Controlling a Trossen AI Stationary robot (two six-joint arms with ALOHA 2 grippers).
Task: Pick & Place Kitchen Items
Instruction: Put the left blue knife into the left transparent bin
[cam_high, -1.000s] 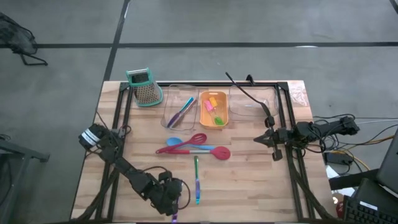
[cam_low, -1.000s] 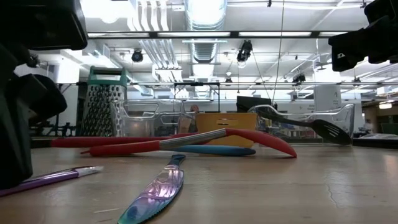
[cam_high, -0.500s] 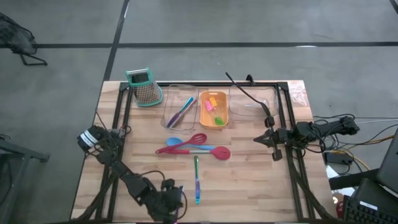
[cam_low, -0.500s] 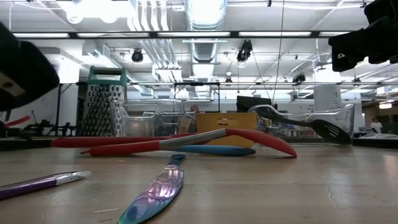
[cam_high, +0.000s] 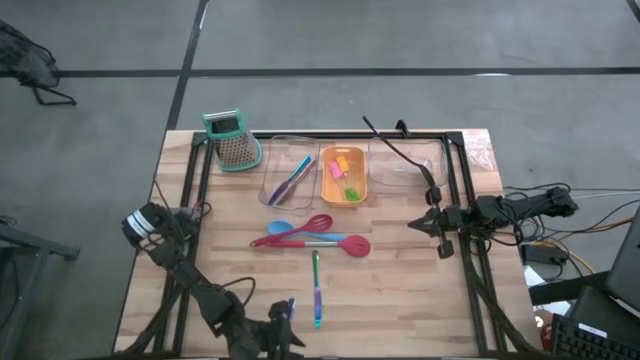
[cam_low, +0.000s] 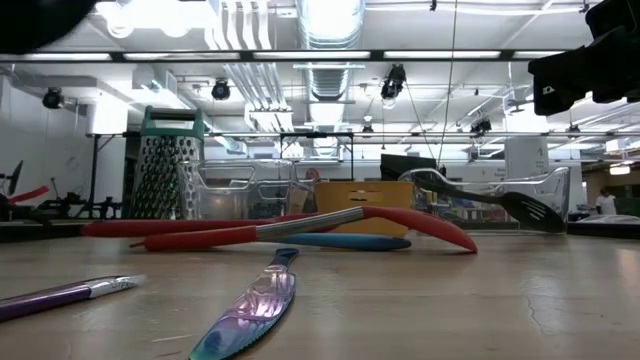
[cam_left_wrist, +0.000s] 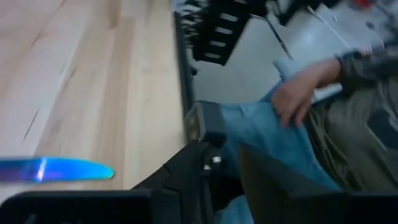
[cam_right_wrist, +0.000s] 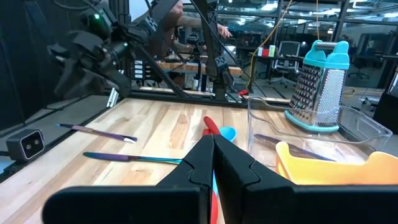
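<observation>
My left gripper (cam_high: 283, 330) hovers open above the table's near edge, close to a thin purple stick (cam_low: 60, 295) that lies flat on the wood. A green-blue stick (cam_high: 317, 290) lies just right of it. Red and blue spatulas (cam_high: 310, 238) lie crossed mid-table. Blue and purple sticks lie in a clear tray (cam_high: 290, 180). Small pink, orange and green pieces lie in the orange tray (cam_high: 343, 177). A long black spoon (cam_high: 400, 155) leans over the right clear tray's rim. My right gripper (cam_high: 412, 225) waits shut at the right.
A teal-topped metal grater (cam_high: 232, 140) stands at the far left corner. Black frame rails run along the table's left and right sides. A person in jeans (cam_left_wrist: 280, 124) sits just beyond the near edge. Bare wood lies near right.
My left gripper has opened and let go of the purple stick, then risen and drawn back toward the table's near edge, tipping up toward level. The stick has settled flat on the table, shifted slightly. My right arm has kept still.
</observation>
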